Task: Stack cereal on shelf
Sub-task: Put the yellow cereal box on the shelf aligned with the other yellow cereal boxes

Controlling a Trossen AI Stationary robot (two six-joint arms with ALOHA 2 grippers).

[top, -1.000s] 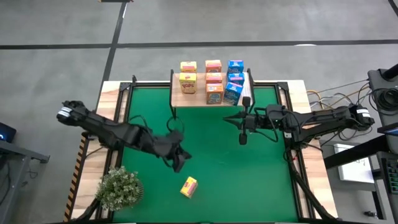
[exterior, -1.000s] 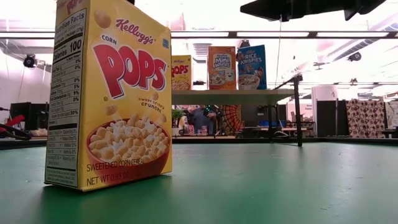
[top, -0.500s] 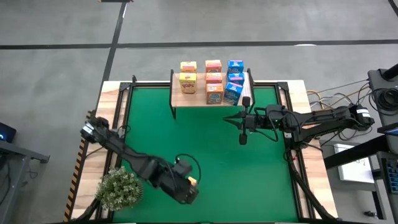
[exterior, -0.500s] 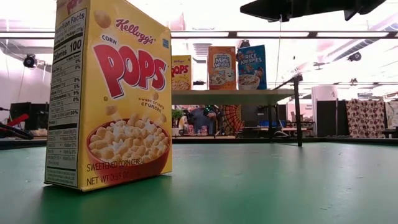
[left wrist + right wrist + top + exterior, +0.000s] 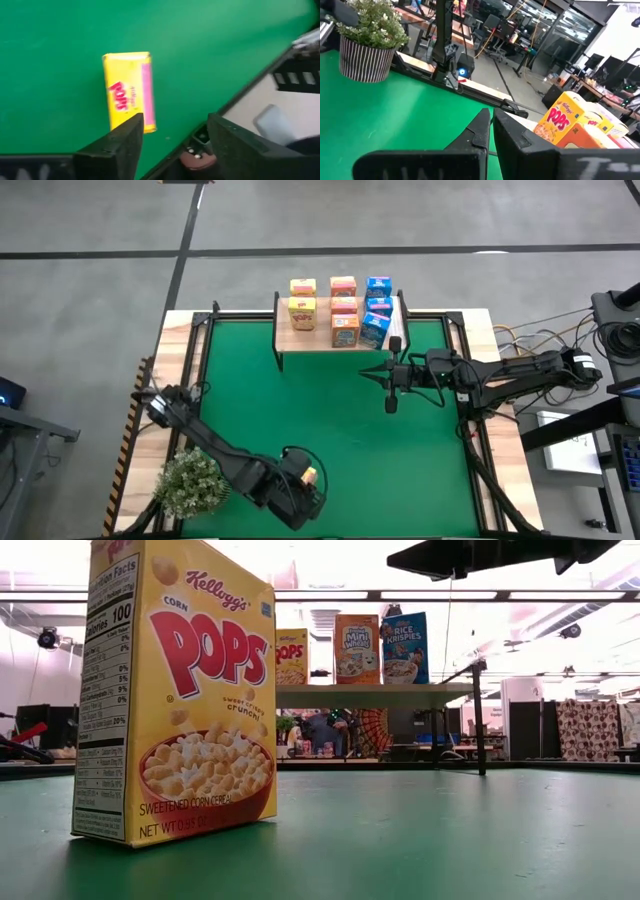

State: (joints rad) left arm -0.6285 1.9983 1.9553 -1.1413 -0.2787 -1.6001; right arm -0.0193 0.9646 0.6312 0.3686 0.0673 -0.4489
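- High view: the left gripper (image 5: 300, 495) hangs over the near edge of the green mat (image 5: 340, 405), directly above a yellow cereal box (image 5: 310, 476) that its body largely hides; finger spacing is not readable here. The right gripper (image 5: 391, 402) hovers in front of the shelf (image 5: 318, 338), fingers pressed together, holding nothing. Eight boxes stand on the shelf in yellow, orange and blue columns. A potted plant (image 5: 193, 482) sits beside the left arm.
- Low view: a Corn Pops box (image 5: 175, 690) stands upright on the mat, its top cut off by the frame; three boxes show on the distant shelf (image 5: 375, 695).
- Left wrist view: the fingers (image 5: 117, 147) are spread apart and touch nothing; the yellow box (image 5: 129, 90) appears just beyond them.
- Right wrist view: the fingers (image 5: 482, 131) meet, empty; shelf boxes (image 5: 560, 120) are partly cut off.
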